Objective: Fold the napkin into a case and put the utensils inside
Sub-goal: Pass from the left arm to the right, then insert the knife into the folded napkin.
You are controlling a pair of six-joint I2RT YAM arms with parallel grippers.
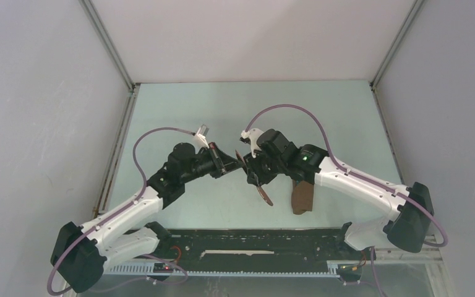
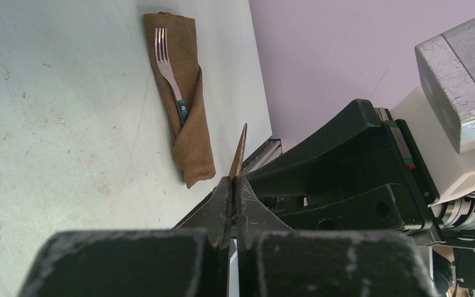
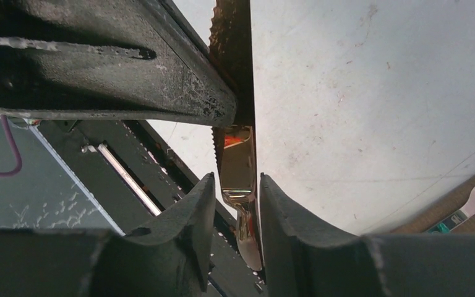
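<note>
The napkin lies folded into a narrow brown case [image 2: 192,139] on the table, with the fork [image 2: 164,55] tucked in and its tines sticking out. From above, the case [image 1: 303,197] shows just right of the grippers. Only my left gripper holds the reddish-brown knife [image 1: 263,193] in the air. My left gripper [image 2: 235,182] is shut on the knife [image 2: 240,151] at its blade end. My right gripper [image 3: 237,182] is closing on the edges of the knife [image 3: 238,154] where blade meets handle. In the top view the left gripper [image 1: 240,162] and right gripper [image 1: 253,178] meet nose to nose.
A black rail [image 1: 260,244] runs along the table's near edge under the arms. Grey walls with metal posts [image 1: 120,68] close in the pale green table [image 1: 253,105] on three sides. The right arm [image 1: 352,179] stretches over the case's far end.
</note>
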